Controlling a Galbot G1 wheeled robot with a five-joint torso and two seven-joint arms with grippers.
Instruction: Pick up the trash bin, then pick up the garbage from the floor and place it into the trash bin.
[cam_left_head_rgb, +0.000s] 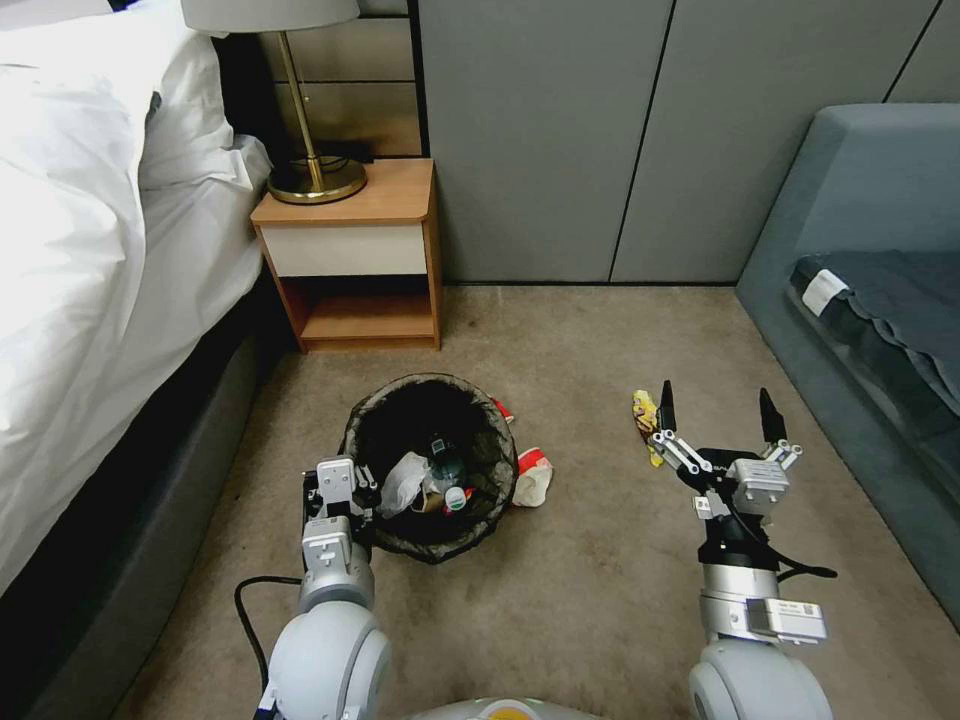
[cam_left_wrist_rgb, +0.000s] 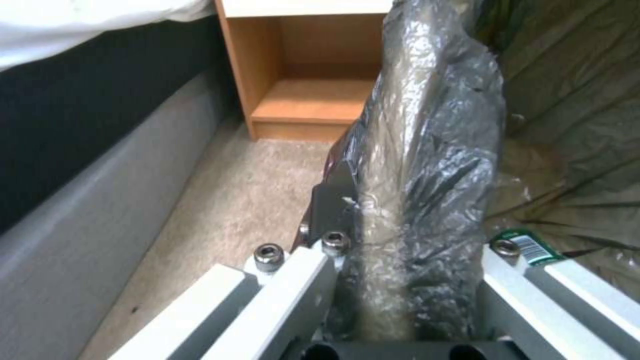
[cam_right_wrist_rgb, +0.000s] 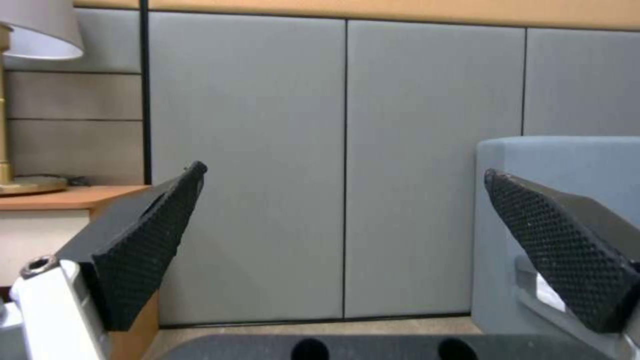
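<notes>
The trash bin (cam_left_head_rgb: 432, 465) is a round bucket lined with a dark crinkly bag, standing on the carpet before the nightstand, with tissue and a bottle inside. My left gripper (cam_left_head_rgb: 342, 482) is shut on its near-left rim; the left wrist view shows the left gripper (cam_left_wrist_rgb: 407, 225) clamping the bag-covered rim (cam_left_wrist_rgb: 427, 150). Garbage lies on the floor: a red-and-white wrapper (cam_left_head_rgb: 532, 480) against the bin's right side, a red scrap (cam_left_head_rgb: 503, 408) behind it, and a yellow wrapper (cam_left_head_rgb: 646, 418). My right gripper (cam_left_head_rgb: 716, 392) hangs open just right of the yellow wrapper, its right gripper (cam_right_wrist_rgb: 345, 171) fingers spread and holding nothing.
A wooden nightstand (cam_left_head_rgb: 352, 262) with a brass lamp (cam_left_head_rgb: 312, 172) stands behind the bin. The bed (cam_left_head_rgb: 90, 280) runs along the left, a grey sofa (cam_left_head_rgb: 870, 300) along the right. A black cable (cam_left_head_rgb: 248, 600) loops out from my left arm.
</notes>
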